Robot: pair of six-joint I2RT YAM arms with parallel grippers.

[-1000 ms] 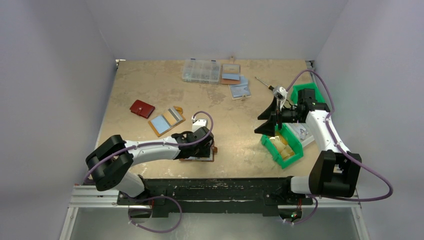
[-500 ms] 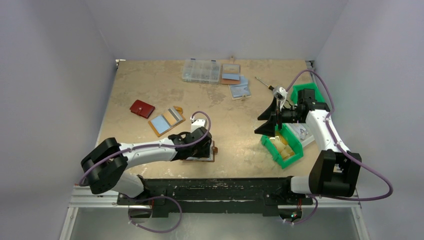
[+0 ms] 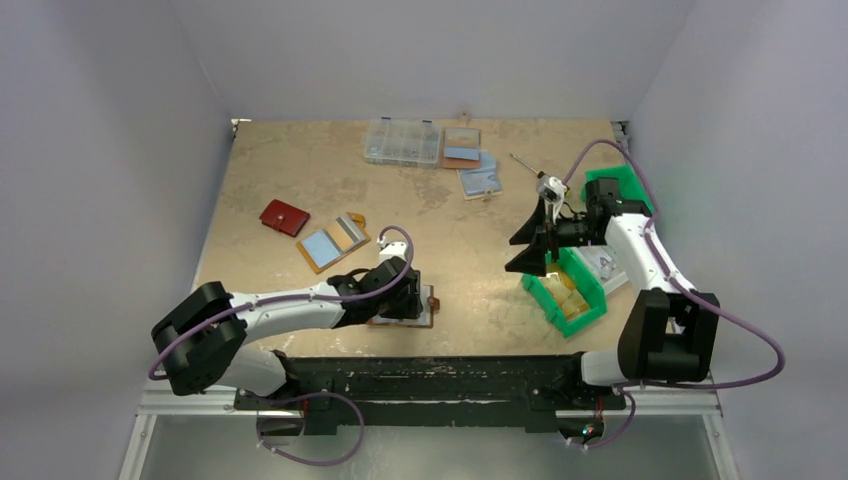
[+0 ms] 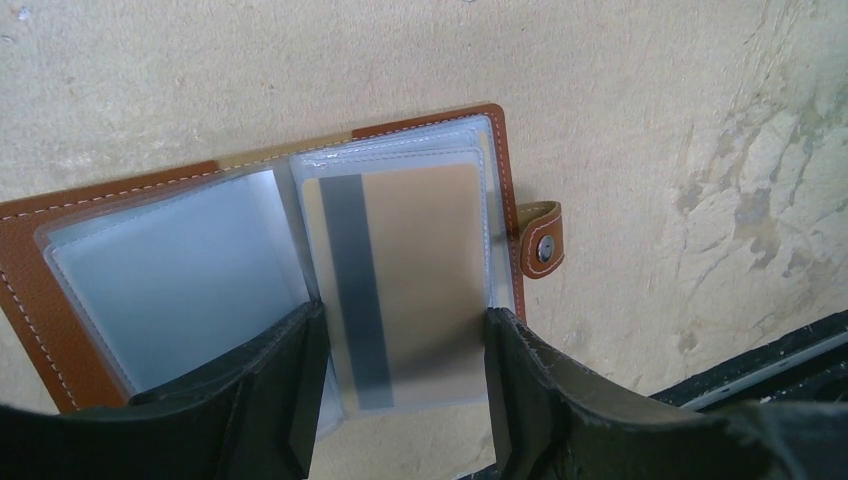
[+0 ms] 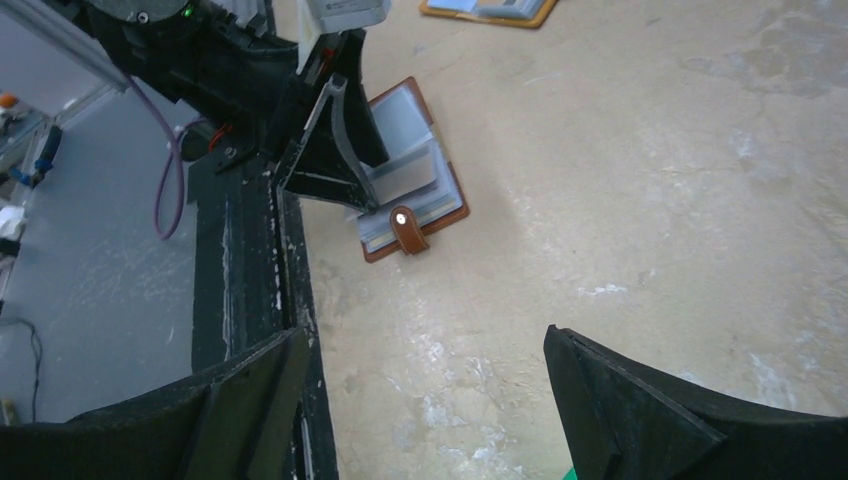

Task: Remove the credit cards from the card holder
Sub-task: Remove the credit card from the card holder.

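Note:
The brown leather card holder [image 4: 30, 270] lies open near the table's front edge, its snap tab [image 4: 540, 240] pointing right; it also shows under the left arm [image 3: 428, 305] and in the right wrist view [image 5: 440, 215]. A gold-orange credit card [image 4: 420, 270] with a grey stripe sticks partway out of a clear sleeve toward the near edge. My left gripper [image 4: 400, 400] has a finger against each long edge of this card. The left-hand sleeves look pale and empty. My right gripper [image 5: 425, 400] hangs wide open above bare table, well to the right [image 3: 530, 240].
A green bin [image 3: 565, 290] sits under the right arm, another [image 3: 610, 185] behind it. A dark red wallet [image 3: 284, 217] and a brown holder with a blue card [image 3: 333, 242] lie left. A clear box [image 3: 402, 142], more holders [image 3: 462, 147] and a screwdriver [image 3: 525, 165] are at the back.
The left arm has shifted a little to the left over the card holder, jaws closing slightly. The right gripper has moved slightly to the left.

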